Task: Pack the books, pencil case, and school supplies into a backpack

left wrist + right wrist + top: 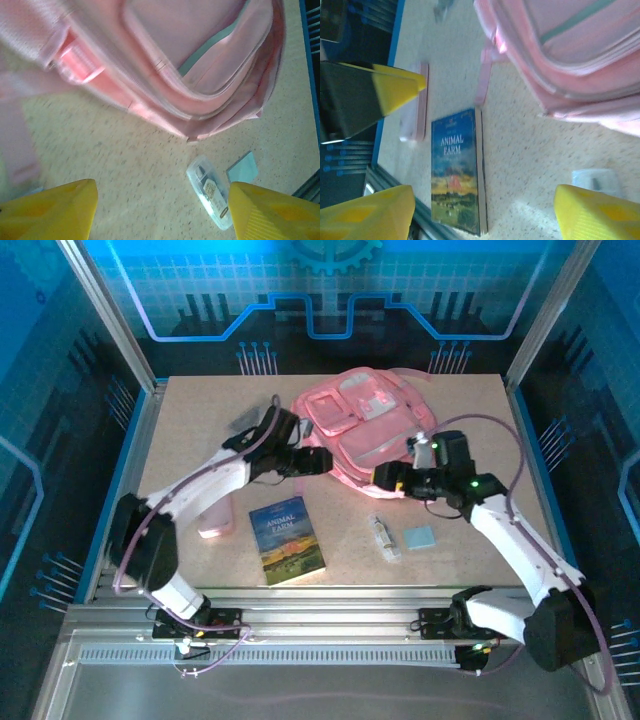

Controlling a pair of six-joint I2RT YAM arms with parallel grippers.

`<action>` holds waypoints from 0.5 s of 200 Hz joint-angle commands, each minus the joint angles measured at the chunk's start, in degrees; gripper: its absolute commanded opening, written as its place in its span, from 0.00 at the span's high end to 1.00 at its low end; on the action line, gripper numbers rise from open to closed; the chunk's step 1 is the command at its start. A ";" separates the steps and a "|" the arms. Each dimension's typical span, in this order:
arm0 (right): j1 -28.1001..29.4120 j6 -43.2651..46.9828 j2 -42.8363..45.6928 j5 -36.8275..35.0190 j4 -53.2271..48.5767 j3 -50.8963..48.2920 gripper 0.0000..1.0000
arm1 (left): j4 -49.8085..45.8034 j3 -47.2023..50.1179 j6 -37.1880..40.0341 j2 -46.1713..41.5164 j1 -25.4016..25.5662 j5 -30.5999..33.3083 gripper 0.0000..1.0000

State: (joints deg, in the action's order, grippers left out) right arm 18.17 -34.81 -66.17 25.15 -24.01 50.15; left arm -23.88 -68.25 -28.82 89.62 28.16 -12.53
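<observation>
The left gripper [160, 212] and right gripper [485, 210] are seen wide open and empty at the near edge of the backpack [365, 430]. The "Animal Farm" book [287, 540], pencil case [216, 515], tube [383, 536] and pad [419, 537] are left unpacked on the table [200, 420]; limp fabric could be snagged and the bag dragged.

Overhead; wrist close-ups, backpack [380, 440] in all

On the tabletop [200, 405], far centre: backpack [365, 425]. Nearer, in front of its left side: Animal Farm book [287, 540]. Just left of the book: pencil case [215, 525]. Right of the book, in front of the backpack: tube [381, 536], with pad [419, 537] just beside it on the right.
</observation>
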 commanded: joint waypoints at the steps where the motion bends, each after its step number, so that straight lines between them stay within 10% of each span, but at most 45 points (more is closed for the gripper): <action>1: 5.65 1.52 -3.38 -0.72 5.50 -1.69 0.29 | -1.00 8.94 -5.65 -4.41 -0.48 5.70 0.29; 100: 25.46 2.42 -27.43 -11.05 12.83 6.08 0.36 | -9.50 31.45 -14.93 -23.82 -0.88 15.69 0.29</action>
State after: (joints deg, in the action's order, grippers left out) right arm 40.25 -33.10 -88.84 16.86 -13.65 51.46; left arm -30.76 -40.40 -39.62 68.73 27.88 0.69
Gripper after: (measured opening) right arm 0.642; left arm 0.712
